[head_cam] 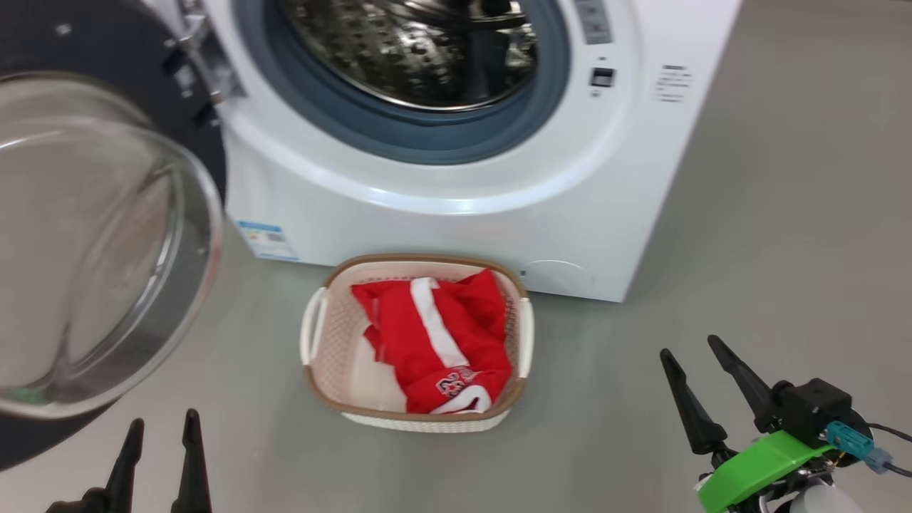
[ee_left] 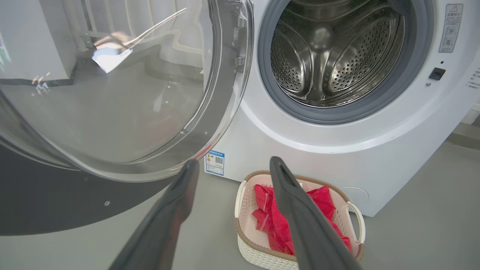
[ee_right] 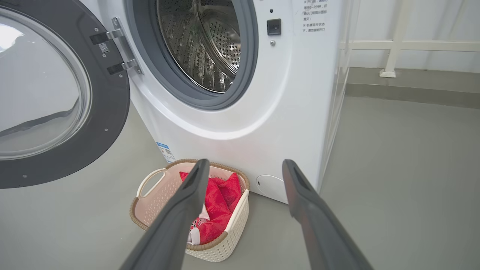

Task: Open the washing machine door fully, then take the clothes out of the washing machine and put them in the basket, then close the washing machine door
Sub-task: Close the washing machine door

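Note:
The white washing machine (head_cam: 456,228) (ee_left: 337,157) (ee_right: 262,123) stands ahead with its steel drum bare. Its washing machine door (head_cam: 92,235) (ee_left: 112,93) (ee_right: 56,93), black-rimmed with a bulging glass centre, hangs swung wide on the left. The red clothes (head_cam: 434,342) (ee_left: 277,221) (ee_right: 219,202) lie in the cream basket (head_cam: 317,385) (ee_left: 247,243) (ee_right: 150,210) on the floor before the machine. My left gripper (head_cam: 162,426) (ee_left: 232,165) is open and empty, low left of the basket, near the door's glass. Right of the basket, my right gripper (head_cam: 692,346) (ee_right: 243,167) is open and empty.
Grey floor (head_cam: 784,249) spreads to the machine's right. A white railing and wall (ee_right: 412,45) stand behind it on the right. A blue label (head_cam: 267,241) marks the machine's lower left front corner.

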Robot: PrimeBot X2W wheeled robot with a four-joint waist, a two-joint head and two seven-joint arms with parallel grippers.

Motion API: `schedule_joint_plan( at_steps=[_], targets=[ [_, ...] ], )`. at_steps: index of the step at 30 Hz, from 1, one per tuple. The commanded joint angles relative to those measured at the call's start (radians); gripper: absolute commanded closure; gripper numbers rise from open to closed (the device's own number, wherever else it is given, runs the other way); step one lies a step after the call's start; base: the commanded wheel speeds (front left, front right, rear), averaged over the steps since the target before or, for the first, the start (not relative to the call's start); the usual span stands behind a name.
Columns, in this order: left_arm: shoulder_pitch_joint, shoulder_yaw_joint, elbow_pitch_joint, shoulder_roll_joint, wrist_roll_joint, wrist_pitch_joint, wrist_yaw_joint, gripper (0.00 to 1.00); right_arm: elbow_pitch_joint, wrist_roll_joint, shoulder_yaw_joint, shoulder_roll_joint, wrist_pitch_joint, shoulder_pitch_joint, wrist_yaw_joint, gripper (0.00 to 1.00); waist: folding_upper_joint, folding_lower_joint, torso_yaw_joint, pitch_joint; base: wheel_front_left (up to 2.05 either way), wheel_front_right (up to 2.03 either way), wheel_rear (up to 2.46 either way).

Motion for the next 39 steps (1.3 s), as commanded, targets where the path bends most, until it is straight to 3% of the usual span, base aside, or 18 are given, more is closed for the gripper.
schedule_joint_plan(
  at_steps=[1,19,31,37,38,39],
  targets=[
    [-0.029,0.04,-0.017,0.01,0.003,-0.012,-0.003,0.0,-0.019,0.0,0.03,-0.014,-0.008,-0.029,0.002,0.0,-0.0001,0.0,0.067,0.002,0.0,0.0,0.0],
    [0.004,0.016,0.009,-0.008,-0.059,-0.012,0.019,0.0,0.027,0.026,0.151,-0.042,-0.008,-0.091,0.002,0.0,-0.0001,0.0,0.329,-0.017,0.0,0.0,0.0],
    [0.046,0.021,-0.041,-0.008,-0.114,-0.012,0.067,0.0,0.069,0.053,0.25,-0.04,-0.008,-0.178,0.002,0.0,-0.0001,0.0,0.34,-0.007,0.0,0.0,0.0],
    [0.051,0.025,-0.066,-0.008,-0.14,-0.012,0.066,0.0,0.076,0.064,0.263,-0.039,-0.008,-0.184,0.002,0.0,-0.0001,0.0,0.339,-0.012,0.0,0.0,0.0],
    [0.047,0.029,-0.074,-0.008,-0.149,-0.012,0.061,0.1,0.076,0.065,0.261,-0.04,-0.008,-0.182,0.002,0.0,-0.0001,0.0,0.339,-0.013,0.0,0.0,0.0],
    [0.041,0.035,-0.083,-0.008,-0.15,-0.012,0.056,0.51,0.076,0.066,0.259,-0.041,-0.008,-0.179,0.002,0.0,-0.0001,0.0,0.338,-0.014,0.0,0.0,0.0]
  ],
)
